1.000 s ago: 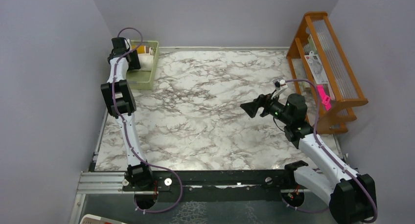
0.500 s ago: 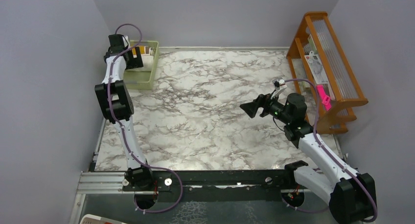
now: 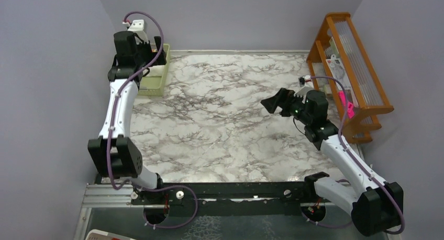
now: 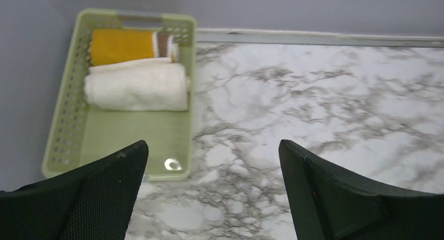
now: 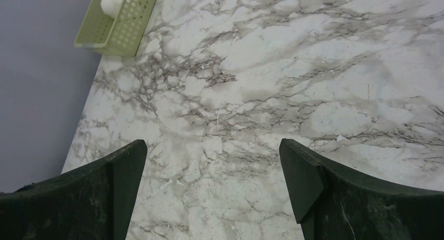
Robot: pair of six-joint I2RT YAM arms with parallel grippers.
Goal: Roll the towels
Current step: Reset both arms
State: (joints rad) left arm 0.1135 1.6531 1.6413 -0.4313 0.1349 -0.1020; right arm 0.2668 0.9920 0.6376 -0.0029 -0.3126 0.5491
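Observation:
In the left wrist view, a rolled cream-white towel [image 4: 136,87] lies across the light-green basket [image 4: 63,119]. A folded brown towel with its mustard-yellow side up [image 4: 123,45] lies behind it at the basket's far end. My left gripper [image 4: 212,145] is open and empty, held above the basket's near right corner and the table. In the top view the left gripper [image 3: 153,55] hides the towels. My right gripper [image 3: 272,101] is open and empty, held above the table's right half. It shows open in the right wrist view [image 5: 212,145].
The basket [image 3: 154,83] sits at the table's far left corner, against the left wall. It also shows in the right wrist view [image 5: 123,20]. A wooden rack [image 3: 348,72] holding papers and a pink item [image 3: 345,105] stands along the right edge.
My left gripper has risen out of the basket, and its elbow has swung down toward the near edge. The right gripper has shifted slightly up and right.

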